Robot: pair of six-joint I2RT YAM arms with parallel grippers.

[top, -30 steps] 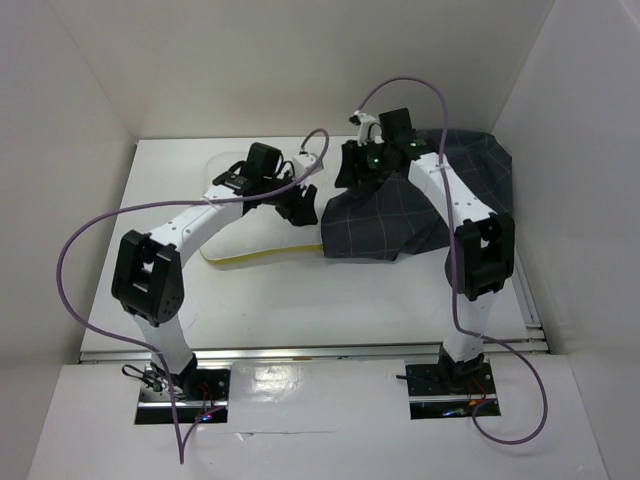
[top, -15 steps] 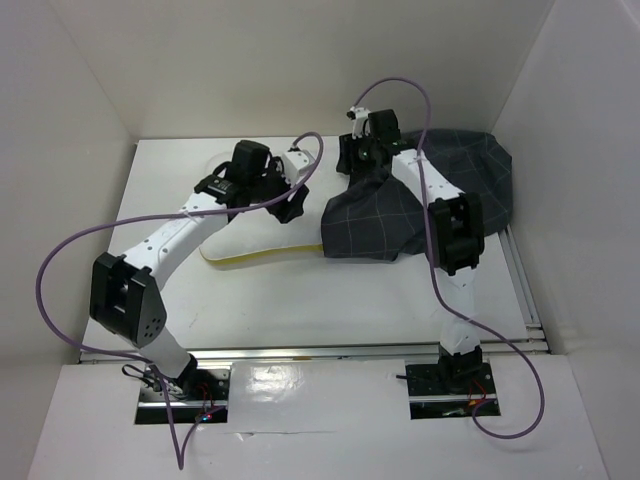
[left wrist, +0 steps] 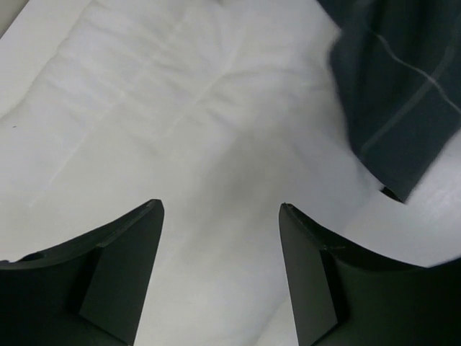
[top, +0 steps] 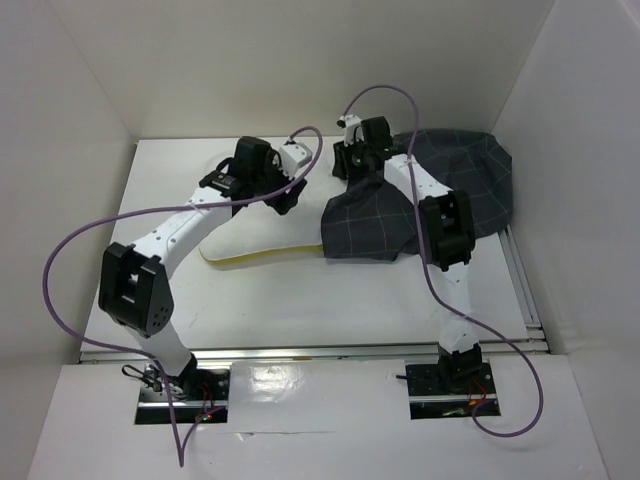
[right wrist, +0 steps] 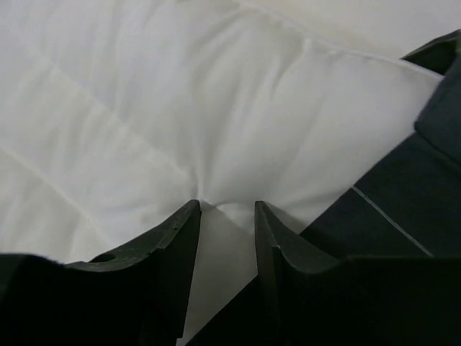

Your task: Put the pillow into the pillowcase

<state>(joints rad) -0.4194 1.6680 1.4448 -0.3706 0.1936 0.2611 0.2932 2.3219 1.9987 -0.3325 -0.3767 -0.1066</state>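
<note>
The white pillow point(top: 238, 236) lies at the table's middle left, its yellow trim point(top: 255, 258) along the near edge. The dark grid-patterned pillowcase point(top: 470, 180) lies crumpled to its right, overlapping the pillow's right end. My left gripper point(top: 288, 192) hovers open over the pillow point(left wrist: 180, 108), nothing between its fingers point(left wrist: 130, 259), with the pillowcase edge point(left wrist: 403, 86) to its upper right. My right gripper point(top: 346, 163) is at the pillow's far right corner. It point(right wrist: 227, 204) pinches a puckered fold of pillow point(right wrist: 180, 108) beside the pillowcase point(right wrist: 389, 209).
White walls enclose the table point(top: 300, 300) on the left, back and right. Purple cables point(top: 60, 270) loop from both arms. A metal rail point(top: 320, 350) runs along the near edge, with the arm bases below it.
My right gripper has come down to the pillow's corner and narrowed onto its fabric. My left gripper has drawn back slightly and opened wider.
</note>
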